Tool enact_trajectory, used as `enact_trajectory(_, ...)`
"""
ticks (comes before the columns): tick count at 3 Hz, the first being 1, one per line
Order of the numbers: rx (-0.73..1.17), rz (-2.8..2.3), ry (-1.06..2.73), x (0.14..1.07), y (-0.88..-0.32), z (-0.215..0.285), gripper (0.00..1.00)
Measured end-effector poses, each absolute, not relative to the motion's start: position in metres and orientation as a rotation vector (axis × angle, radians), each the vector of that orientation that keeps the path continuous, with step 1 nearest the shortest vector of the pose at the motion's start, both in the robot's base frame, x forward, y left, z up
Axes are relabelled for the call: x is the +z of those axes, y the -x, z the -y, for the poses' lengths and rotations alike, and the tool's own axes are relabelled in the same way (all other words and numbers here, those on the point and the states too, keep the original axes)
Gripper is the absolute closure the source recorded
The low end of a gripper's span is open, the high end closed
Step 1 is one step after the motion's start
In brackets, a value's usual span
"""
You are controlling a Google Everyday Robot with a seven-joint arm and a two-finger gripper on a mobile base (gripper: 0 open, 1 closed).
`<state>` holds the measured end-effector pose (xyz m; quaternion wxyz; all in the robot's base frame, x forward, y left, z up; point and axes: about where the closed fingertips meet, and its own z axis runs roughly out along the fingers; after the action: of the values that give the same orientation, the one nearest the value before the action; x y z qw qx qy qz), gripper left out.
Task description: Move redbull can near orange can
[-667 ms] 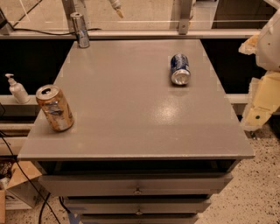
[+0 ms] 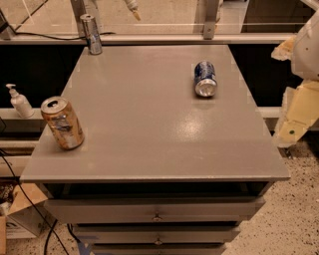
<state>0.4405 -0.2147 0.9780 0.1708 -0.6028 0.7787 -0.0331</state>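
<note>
The redbull can (image 2: 91, 34) stood upright at the far left corner of the grey table (image 2: 149, 144), close to the back rim; the orange can (image 2: 62, 123) stood with its silver top up near the left edge, towards the front, well apart from the redbull can along that same side. A blue can (image 2: 205, 78) lay on its side in the far right part of the table, its silver end facing the camera, apart from both of the others.

The tool (image 2: 132, 9) showed only as a cream part at the right edge of the view, touching nothing; I cannot tell whether it was wide or narrow. Cream and white parts of the arm (image 2: 298, 104) hung off the table's right side, clear of its edge.

Drawers (image 2: 157, 211) sat beneath the tabletop; a white pump bottle (image 2: 19, 101) stood on a ledge to the left; a cardboard box (image 2: 19, 211) lay on the floor at lower left.
</note>
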Motion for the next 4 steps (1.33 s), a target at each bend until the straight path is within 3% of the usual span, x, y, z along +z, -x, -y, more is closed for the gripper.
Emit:
enact_trajectory(2, 0.109, -2.023, 1.717, 0.957, -0.492, 0.179, 0.0)
enact_trajectory(4, 0.171, -1.988, 1.656, 0.952, -0.5, 0.173, 0.0)
